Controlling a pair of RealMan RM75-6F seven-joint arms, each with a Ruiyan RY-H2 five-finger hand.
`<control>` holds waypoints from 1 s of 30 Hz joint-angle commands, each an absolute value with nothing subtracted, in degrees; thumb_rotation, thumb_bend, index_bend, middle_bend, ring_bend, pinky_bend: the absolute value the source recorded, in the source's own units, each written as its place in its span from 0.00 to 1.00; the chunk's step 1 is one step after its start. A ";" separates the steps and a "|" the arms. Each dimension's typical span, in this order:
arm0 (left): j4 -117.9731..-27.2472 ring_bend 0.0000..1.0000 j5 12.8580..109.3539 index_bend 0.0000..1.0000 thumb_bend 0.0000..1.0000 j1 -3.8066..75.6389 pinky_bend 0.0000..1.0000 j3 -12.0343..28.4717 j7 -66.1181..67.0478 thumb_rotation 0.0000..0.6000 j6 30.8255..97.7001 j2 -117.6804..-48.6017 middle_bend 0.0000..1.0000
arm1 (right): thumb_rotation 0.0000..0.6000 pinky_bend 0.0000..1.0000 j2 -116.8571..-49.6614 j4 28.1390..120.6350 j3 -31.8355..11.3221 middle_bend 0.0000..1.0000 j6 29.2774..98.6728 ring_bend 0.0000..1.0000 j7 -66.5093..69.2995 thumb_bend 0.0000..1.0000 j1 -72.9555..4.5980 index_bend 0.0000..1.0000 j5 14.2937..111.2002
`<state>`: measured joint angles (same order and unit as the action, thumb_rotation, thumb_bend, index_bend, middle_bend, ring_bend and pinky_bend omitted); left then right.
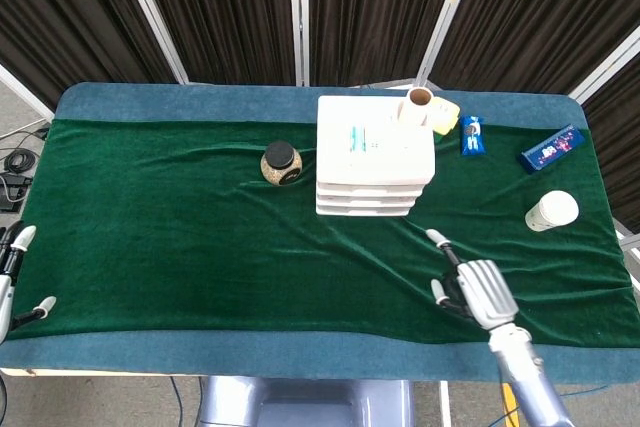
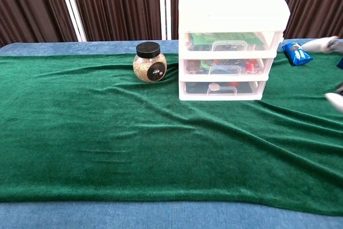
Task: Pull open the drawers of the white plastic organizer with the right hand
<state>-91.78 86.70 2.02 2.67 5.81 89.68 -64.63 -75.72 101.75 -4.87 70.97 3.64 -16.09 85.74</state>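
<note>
The white plastic organizer [image 1: 375,152] stands at the middle back of the green cloth. In the chest view the organizer [image 2: 230,4] shows three drawers stacked: the top drawer [image 2: 229,41], the middle drawer [image 2: 225,67] and the bottom drawer [image 2: 223,88], all flush with the frame. My right hand [image 1: 478,289] hovers in front and to the right of it, apart from it, fingers partly open and holding nothing. Only its fingertips [image 2: 328,44] show at the right edge of the chest view. My left hand [image 1: 12,265] is at the far left table edge, fingers apart and empty.
A round jar with a black lid [image 1: 281,163] stands just left of the organizer. A brown tube [image 1: 420,103] stands on the organizer's back right corner. Two blue packets [image 1: 472,135] [image 1: 552,148] and a white cup [image 1: 552,211] lie to the right.
</note>
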 commanded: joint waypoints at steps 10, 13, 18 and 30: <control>-91.14 0.00 86.88 0.00 0.08 2.09 0.00 2.91 3.93 1.00 89.89 -64.17 0.00 | 1.00 0.88 -87.92 99.88 -14.23 0.97 53.51 0.99 24.62 0.68 -25.78 0.02 65.16; -91.03 0.00 86.88 0.00 0.08 2.16 0.00 2.90 3.73 1.00 89.77 -64.14 0.00 | 1.00 0.88 -90.60 97.09 -15.10 0.97 53.14 0.99 26.32 0.68 -26.50 0.00 64.15; -90.97 0.00 86.86 0.00 0.08 2.18 0.00 2.93 3.52 1.00 89.77 -64.12 0.00 | 1.00 0.88 -93.55 93.52 -16.65 0.97 51.60 0.99 30.58 0.68 -27.19 0.00 62.43; -90.55 0.00 86.57 0.00 0.08 2.31 0.00 3.12 2.43 1.00 89.55 -63.88 0.00 | 1.00 0.88 -102.12 85.09 -19.04 0.97 54.07 0.99 40.40 0.68 -26.78 0.03 63.96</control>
